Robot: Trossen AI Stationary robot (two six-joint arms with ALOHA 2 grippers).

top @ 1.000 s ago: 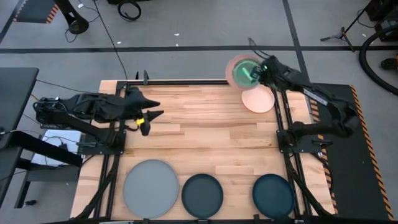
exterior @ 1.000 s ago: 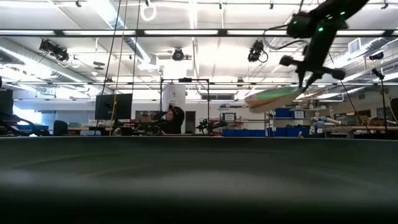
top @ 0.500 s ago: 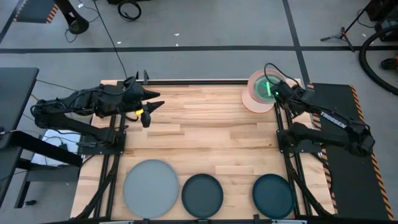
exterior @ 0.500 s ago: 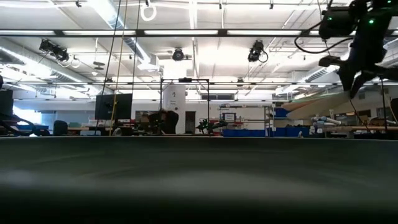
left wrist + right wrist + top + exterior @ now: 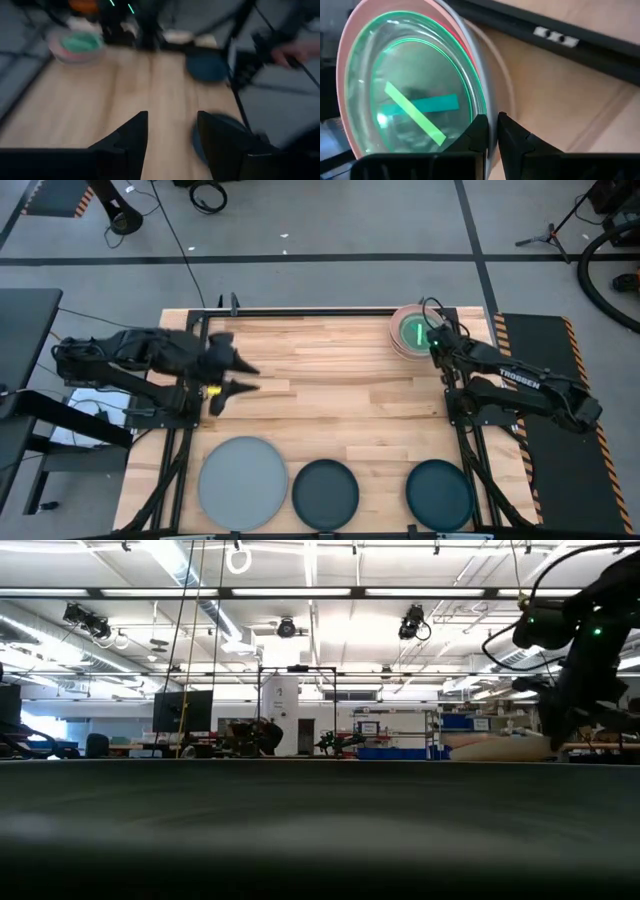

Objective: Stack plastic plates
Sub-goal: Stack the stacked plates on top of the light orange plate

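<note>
A nested stack of plates (image 5: 408, 332) sits at the table's far right corner, with a salmon pink rim outside and a lime green plate innermost. The right wrist view shows the stack (image 5: 410, 85) close up, with red and grey rims between. My right gripper (image 5: 432, 340) is shut on the stack's rim. In the low view the stack (image 5: 495, 748) lies about level at table height below the right gripper (image 5: 572, 725). My left gripper (image 5: 238, 375) is open over bare wood on the left. The large grey plate (image 5: 243, 483) and two dark teal plates (image 5: 325, 491) (image 5: 438, 494) lie flat along the near edge. My right gripper pinches the stack's rim (image 5: 479, 107) between its two fingers, on the side facing the table's right edge. Several nested rims lie in the pinch. One finger (image 5: 476, 131) is on the green inner side and the other (image 5: 512, 134) on the grey outer side. The stack is about level at table height.
A black rail (image 5: 300, 311) runs along the table's far edge, just behind the stack. Black frame posts (image 5: 455, 395) stand at the right side. Bare wood (image 5: 340, 390) fills the table's middle. The left wrist view shows the stack (image 5: 77, 44) and a dark teal plate (image 5: 207, 67) far off.
My right gripper has carried the tilted stack from beyond the far rail toward the table's near edge, then down over the salmon plate at the far right corner, and the stack has levelled out. My left gripper has swung toward the far edge, then back toward the near edge.
</note>
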